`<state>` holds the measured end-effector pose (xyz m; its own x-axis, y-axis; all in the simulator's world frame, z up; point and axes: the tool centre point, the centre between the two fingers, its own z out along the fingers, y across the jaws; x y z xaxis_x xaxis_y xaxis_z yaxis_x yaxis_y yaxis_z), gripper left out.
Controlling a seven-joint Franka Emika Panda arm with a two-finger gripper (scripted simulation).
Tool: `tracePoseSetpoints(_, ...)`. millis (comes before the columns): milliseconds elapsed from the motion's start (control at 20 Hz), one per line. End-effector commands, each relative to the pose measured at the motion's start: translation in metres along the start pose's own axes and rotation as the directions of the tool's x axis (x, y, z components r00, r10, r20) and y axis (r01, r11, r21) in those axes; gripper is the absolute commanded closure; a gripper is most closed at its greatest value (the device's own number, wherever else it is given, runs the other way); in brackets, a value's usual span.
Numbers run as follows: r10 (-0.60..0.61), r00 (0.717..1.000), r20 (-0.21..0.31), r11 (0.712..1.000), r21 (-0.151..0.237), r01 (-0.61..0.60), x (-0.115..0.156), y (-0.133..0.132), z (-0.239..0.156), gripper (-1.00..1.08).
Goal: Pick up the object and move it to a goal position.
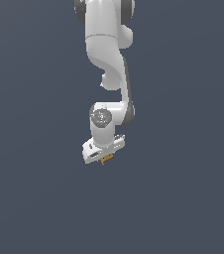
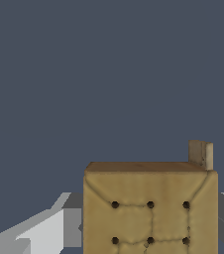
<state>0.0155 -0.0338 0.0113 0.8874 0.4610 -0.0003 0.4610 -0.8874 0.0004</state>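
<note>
The object (image 1: 105, 158) shows as a small tan-brown speck just under the white hand of the arm, near the middle of the exterior view. In the wrist view the object (image 2: 151, 208) fills the space between the grey fingers (image 2: 72, 225), a tan cube-like block with dark dots on its face and a small tab at one upper corner. My gripper (image 1: 104, 159) is shut on it, with a finger pressed against each side. The fingertips themselves are hidden by the hand in the exterior view.
Around the arm (image 1: 106, 54) there is only a flat dark blue-grey background in both views, with no other objects or edges visible.
</note>
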Motion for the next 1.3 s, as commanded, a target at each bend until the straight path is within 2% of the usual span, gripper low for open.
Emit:
tracePoseSetpoints(0,-0.001,1.0,0.0,1.0,0.0,0.001,0.0,0.0,0.001,1.08)
tracePoseSetpoints(400,-0.001,1.0,0.0,1.0,0.0,0.001,0.002,-0.003,-0.003,1.08)
tracePoseSetpoints(650,-0.001,1.0,0.0,1.0,0.0,0.001,0.009,-0.017,-0.019,1.08)
tracePoseSetpoints(850,-0.001,1.0,0.0,1.0,0.0,0.001,0.021,-0.04,-0.043,1.08)
tracePoseSetpoints(1250,-0.002,1.0,0.0,1.0,0.0,0.002,0.055,-0.102,-0.112,1.08)
